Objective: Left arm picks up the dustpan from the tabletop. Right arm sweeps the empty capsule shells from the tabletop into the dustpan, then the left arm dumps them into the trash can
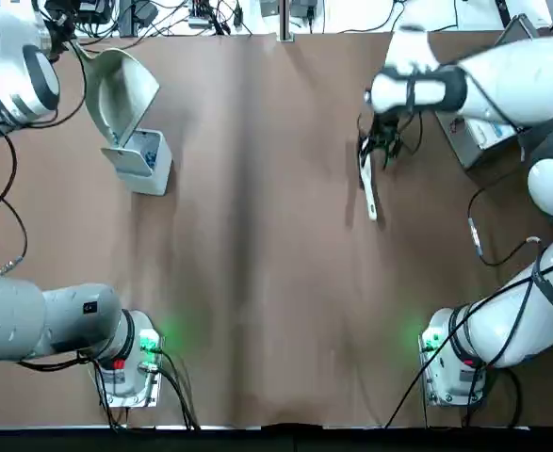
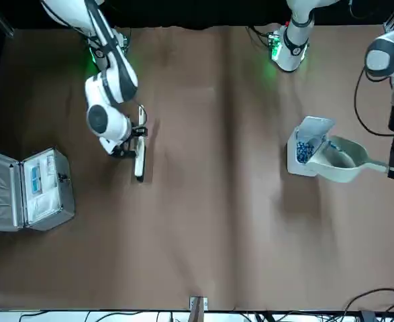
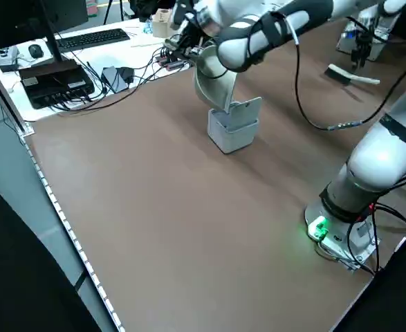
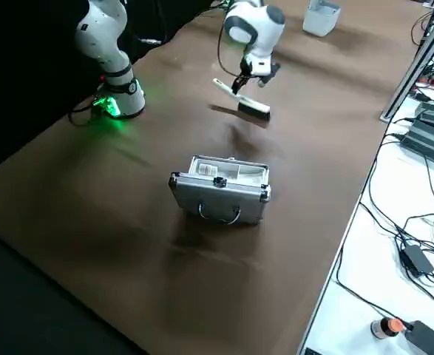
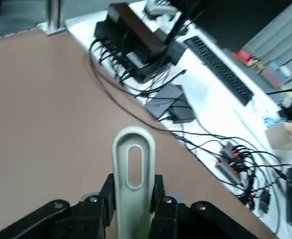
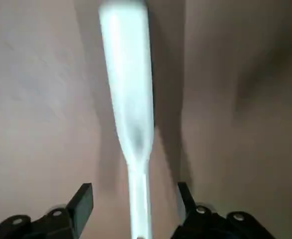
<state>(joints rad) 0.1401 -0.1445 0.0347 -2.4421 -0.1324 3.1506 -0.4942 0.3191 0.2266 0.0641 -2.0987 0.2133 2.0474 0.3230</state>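
My left fingers [image 5: 133,199] grip the dustpan [image 5: 120,179] by its handle, scoop tilted over the open trash can [image 1: 145,162]. Rolling it too little could leave shells [image 2: 337,148] clinging inside; knocking the rim could tip the bin. My right fingers [image 6: 136,204] stand wide around the brush [image 6: 138,144] handle.
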